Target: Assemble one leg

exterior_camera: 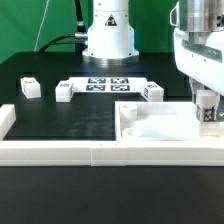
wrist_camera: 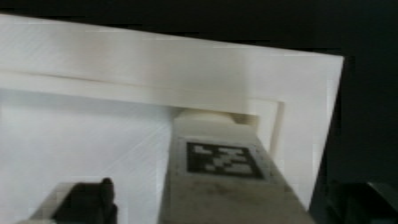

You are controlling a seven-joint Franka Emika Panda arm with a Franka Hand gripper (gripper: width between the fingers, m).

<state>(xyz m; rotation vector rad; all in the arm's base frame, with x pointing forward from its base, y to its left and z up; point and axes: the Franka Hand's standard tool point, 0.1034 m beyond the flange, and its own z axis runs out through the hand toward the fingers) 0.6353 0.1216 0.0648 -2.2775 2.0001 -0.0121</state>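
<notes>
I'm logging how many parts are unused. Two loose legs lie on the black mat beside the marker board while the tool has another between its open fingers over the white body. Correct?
Not quite: the exterior view shows three loose legs around the marker board, not two. The tool does have another leg between its open fingers over the white body.

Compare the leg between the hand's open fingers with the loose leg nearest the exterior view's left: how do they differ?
The released leg is upright between the open fingers of the hand, over a corner recess of the large white body; the left leg lies flat on the black table, untouched. The released leg's tag faces the wrist camera; the left leg's tag faces up and forward. Both are small white tagged blocks.
</notes>
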